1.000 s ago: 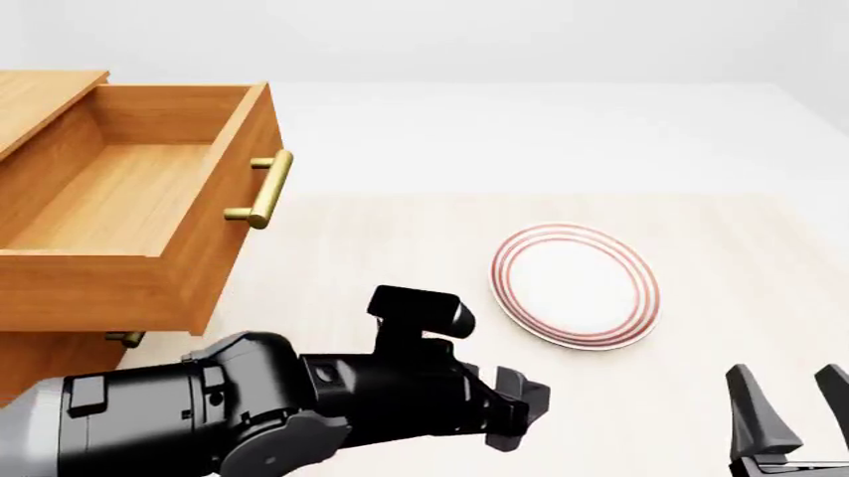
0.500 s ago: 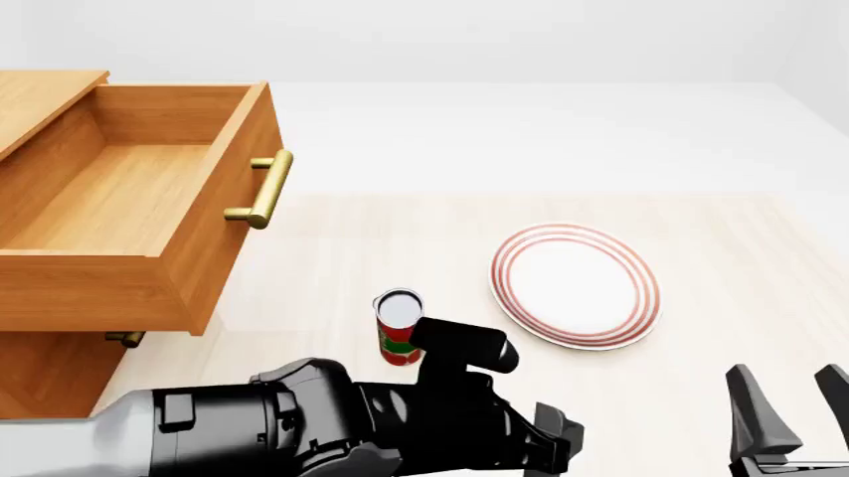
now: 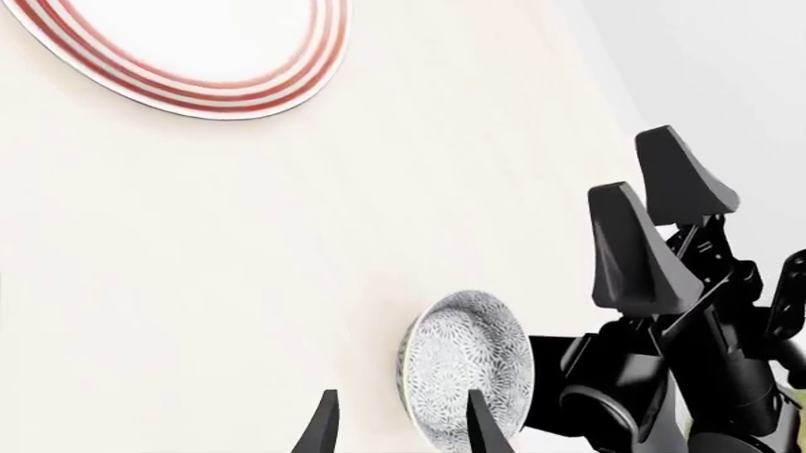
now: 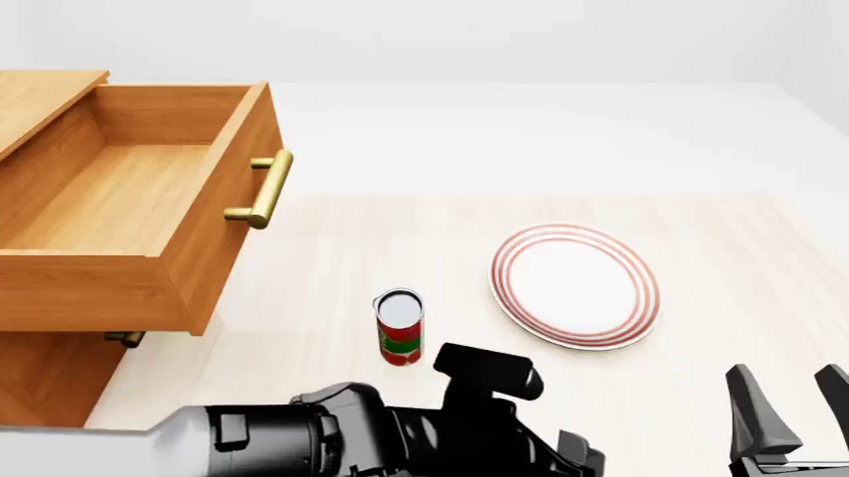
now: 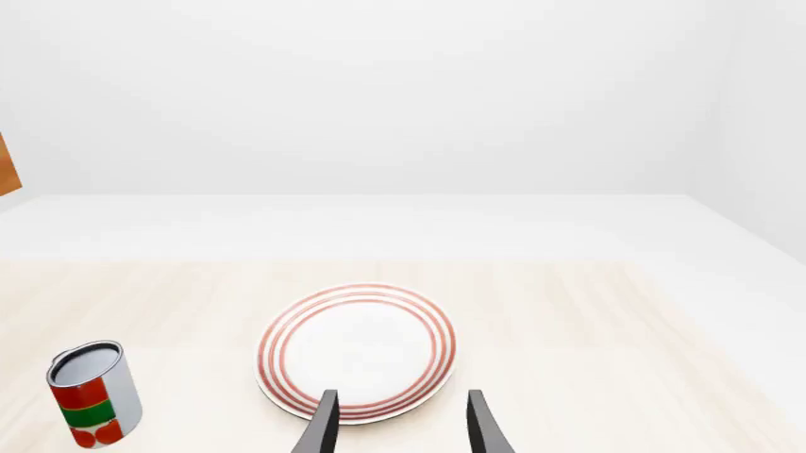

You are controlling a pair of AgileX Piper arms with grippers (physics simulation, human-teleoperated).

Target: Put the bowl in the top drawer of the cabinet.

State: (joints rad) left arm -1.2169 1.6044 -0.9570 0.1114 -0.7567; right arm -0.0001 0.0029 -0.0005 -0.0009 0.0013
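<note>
In the left wrist view the bowl [image 3: 469, 366], white with a fine blue-grey pattern, rests on the table just ahead of my left gripper [image 3: 400, 430]. That gripper is open, with one fingertip [image 3: 484, 427] crossing the bowl's rim and nothing gripped. The front view does not show the bowl; my left arm [image 4: 398, 437] fills its lower edge. The top drawer [image 4: 133, 199] of the cabinet [image 4: 40, 99] is pulled out and open at the left, its brass handle [image 4: 265, 189] facing right. My right gripper [image 4: 793, 402] stands open at the near right, holding nothing.
A flat white plate with red rings [image 4: 575, 285] lies right of centre. A red and green can [image 4: 400, 327] stands upright between the drawer and the plate. The lower drawer's small handle [image 4: 123, 338] shows under the open drawer. The left arm sits close beside the bowl.
My left arm has swung down and to the right toward the near edge, uncovering the can. The right gripper and the drawer have not moved.
</note>
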